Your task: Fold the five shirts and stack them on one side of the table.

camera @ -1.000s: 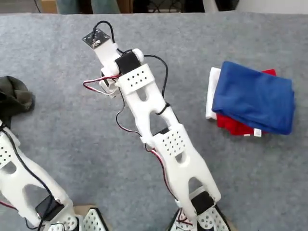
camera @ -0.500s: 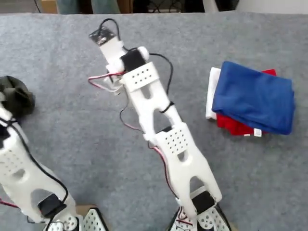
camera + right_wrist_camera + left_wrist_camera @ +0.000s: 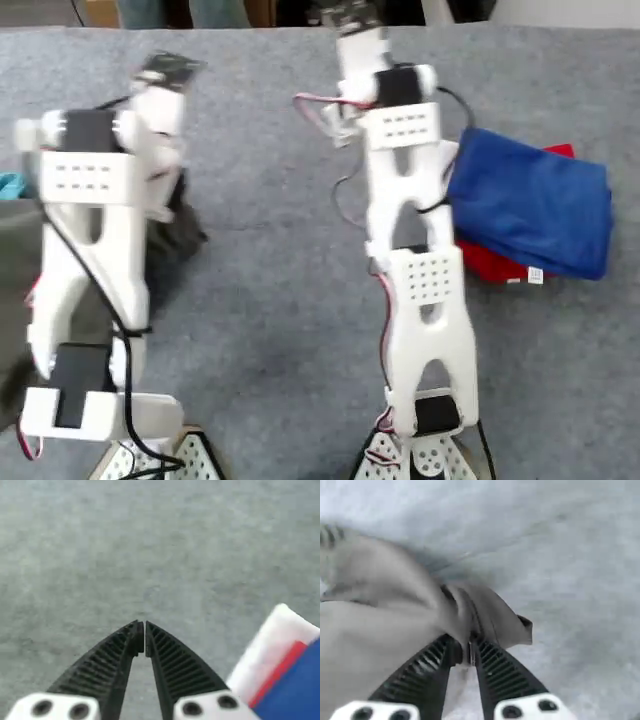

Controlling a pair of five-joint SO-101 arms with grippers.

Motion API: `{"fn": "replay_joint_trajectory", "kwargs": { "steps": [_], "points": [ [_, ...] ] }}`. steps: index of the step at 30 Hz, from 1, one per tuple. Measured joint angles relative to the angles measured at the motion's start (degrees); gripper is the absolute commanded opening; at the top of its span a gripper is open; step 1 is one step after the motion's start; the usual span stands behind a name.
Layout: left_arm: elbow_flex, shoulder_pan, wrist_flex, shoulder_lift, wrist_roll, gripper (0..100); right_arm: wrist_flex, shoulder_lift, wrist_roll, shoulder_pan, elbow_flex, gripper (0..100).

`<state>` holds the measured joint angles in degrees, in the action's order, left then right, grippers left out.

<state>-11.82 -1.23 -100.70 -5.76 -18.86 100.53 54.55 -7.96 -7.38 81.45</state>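
1. Jaws of the left gripper (image 3: 470, 647) clench a fold of the olive shirt (image 3: 380, 630) at the table's (image 3: 280, 300) left side
2. Right gripper (image 3: 140, 632) is pressed closed, empty
3. Blue shirt (image 3: 530, 205) tops red shirt (image 3: 490, 262) and white shirt (image 3: 272, 640), stacked at right

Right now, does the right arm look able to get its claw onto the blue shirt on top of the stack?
Probably yes. The right claw is shut and empty over bare mat, and the blue shirt lies uncovered right beside that arm, with nothing between them.
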Motion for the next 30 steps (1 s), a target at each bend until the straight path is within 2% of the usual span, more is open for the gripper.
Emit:
{"fn": "replay_joint_trajectory", "kwargs": {
  "steps": [9,12,16,19,22,24,26,30],
  "points": [
    [0.1,-22.5,0.0,-0.3,4.0,3,0.0,-1.5,0.0,4.7,0.1,1.5],
    [0.3,-26.9,0.0,-0.3,4.4,3,0.0,-1.5,0.0,4.7,0.1,1.5],
    [2.9,-28.7,0.0,-1.4,4.5,3,0.0,-1.5,0.0,4.7,0.1,1.5],
    [5.6,-28.7,0.0,-6.5,4.6,5,0.0,-1.5,0.0,4.7,0.1,1.5],
    [7.3,-28.7,-0.1,-14.2,4.6,18,0.0,-1.5,-0.6,4.7,0.1,1.5],
    [8.3,-25.9,-0.1,-20.2,4.7,20,0.0,-1.5,-1.1,4.7,0.1,1.5],
    [8.3,-19.9,-0.1,-24.9,5.7,20,0.0,-1.5,-1.1,4.7,0.1,1.5],
    [8.3,-1.8,-0.1,-26.5,4.9,19,0.0,-1.5,-1.1,4.7,0.1,1.5]
  ]
}}
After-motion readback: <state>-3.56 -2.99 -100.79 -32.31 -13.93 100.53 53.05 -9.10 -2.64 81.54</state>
